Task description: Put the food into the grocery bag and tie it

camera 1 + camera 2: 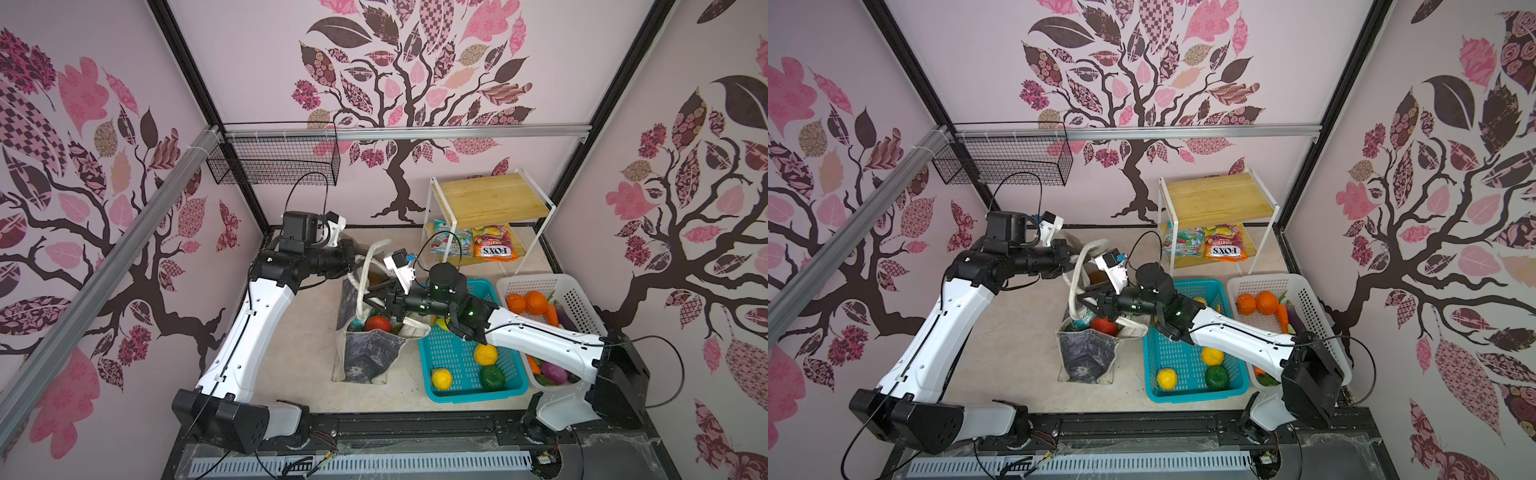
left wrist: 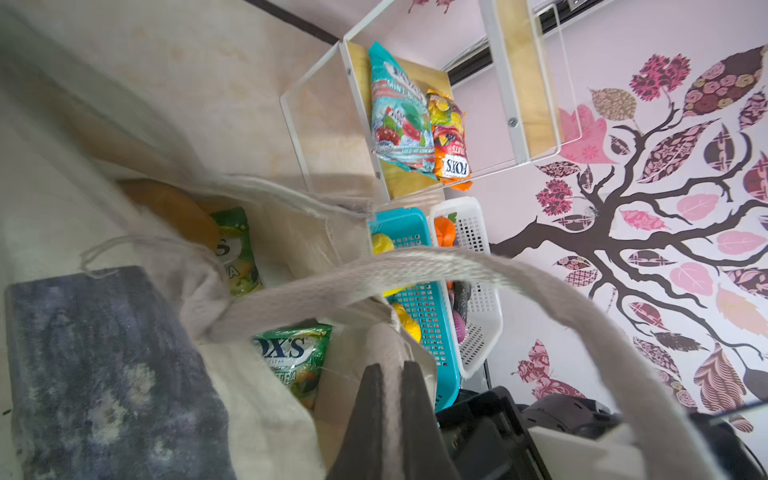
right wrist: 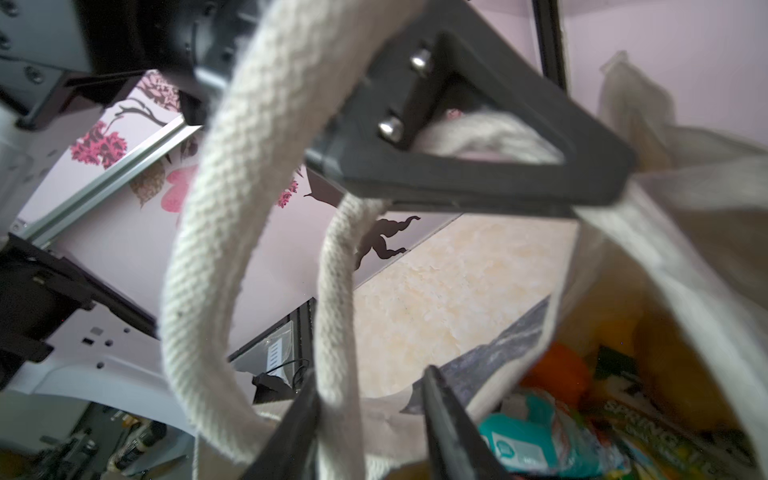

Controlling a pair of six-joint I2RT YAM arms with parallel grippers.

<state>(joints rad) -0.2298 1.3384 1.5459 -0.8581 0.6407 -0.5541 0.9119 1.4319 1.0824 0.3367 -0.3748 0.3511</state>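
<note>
The cream grocery bag [image 1: 365, 353] [image 1: 1084, 353] stands upright mid-table. Inside it lie a red-orange fruit [image 1: 377, 323], green packets [image 2: 291, 353] and a teal packet [image 3: 523, 432]. My left gripper [image 1: 359, 259] [image 2: 393, 368] is shut above the bag's far side, and a strip of the bag's cream fabric is pinched between its fingers. One long handle [image 3: 216, 249] [image 2: 457, 266] loops up beside it. My right gripper [image 1: 370, 299] [image 3: 370, 374] hovers over the bag's mouth, open. A handle strap runs between its jaws and rests against one finger.
Right of the bag a teal basket [image 1: 453, 357] holds yellow [image 1: 441, 378] and green [image 1: 492, 376] toy fruit. Beyond it, a white basket [image 1: 577, 299] holds orange and purple pieces. A wood-and-white shelf rack [image 1: 490, 195] at the back carries two snack packets [image 1: 496, 245]. A wire basket [image 1: 274, 162] hangs on the wall.
</note>
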